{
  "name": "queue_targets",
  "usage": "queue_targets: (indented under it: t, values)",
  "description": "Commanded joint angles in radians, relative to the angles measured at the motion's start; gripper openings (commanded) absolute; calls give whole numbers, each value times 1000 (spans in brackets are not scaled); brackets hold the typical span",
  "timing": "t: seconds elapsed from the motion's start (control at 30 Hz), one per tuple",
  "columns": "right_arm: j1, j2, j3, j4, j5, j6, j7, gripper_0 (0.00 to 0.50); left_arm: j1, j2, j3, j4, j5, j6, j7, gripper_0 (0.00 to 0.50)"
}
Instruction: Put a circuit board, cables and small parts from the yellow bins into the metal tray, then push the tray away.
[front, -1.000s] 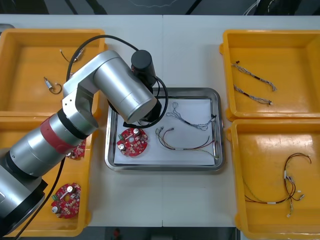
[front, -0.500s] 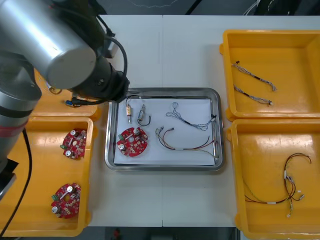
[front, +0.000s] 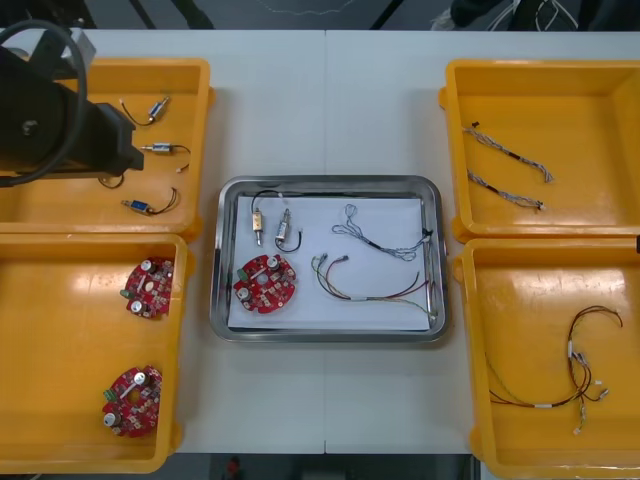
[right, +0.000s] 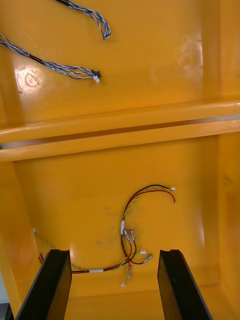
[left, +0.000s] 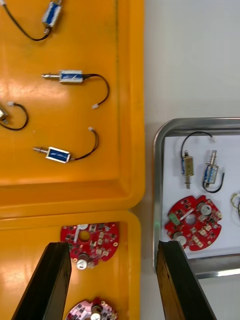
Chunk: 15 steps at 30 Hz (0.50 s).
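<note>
A light surface (front: 326, 100) holds a metal tray (front: 330, 181) at its middle. Two left yellow bins (front: 60, 210) and two right yellow bins (front: 580, 100) flank it, each pair set end to end.

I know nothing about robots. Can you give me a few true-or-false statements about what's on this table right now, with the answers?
1. The metal tray holds one red circuit board. True.
2. Two small metal parts lie in the tray. True.
3. The left gripper is clamped on a board. False: its fingers stand open, holding nothing, above the left-hand bins.
4. The near left bin has no boards in it. False: two spare boards lie there.
5. The right gripper hangs open over the near right bin, where a red and yellow cable lies. True.
</note>
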Motion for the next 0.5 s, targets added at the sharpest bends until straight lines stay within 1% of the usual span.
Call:
queue_targets:
  t: [0.03,0.13,0.23,0.27,0.33,0.43,0.5]
  values:
    - [9,10,39,-57,-14,3,-33,500,110,91,124,-53,49,7,-158,500]
    - [3,10,78,-96,-20,3,-27,500,162,109,167,-60,59,7,-186,500]
    - [-54,10,160,-143,-35,3,-21,500,239,129,224,-79,64,7,-221,500]
    - [-66,10,176,-146,-41,3,-19,500,251,132,233,-80,64,7,-225,500]
    - [-109,10,222,-148,-73,3,-24,500,290,140,253,-83,70,7,-233,500]
    - [-212,10,326,-137,-118,3,-19,500,372,143,290,-95,79,7,-236,500]
    - [-265,10,378,-130,-135,3,-19,500,414,143,305,-105,81,7,-241,500]
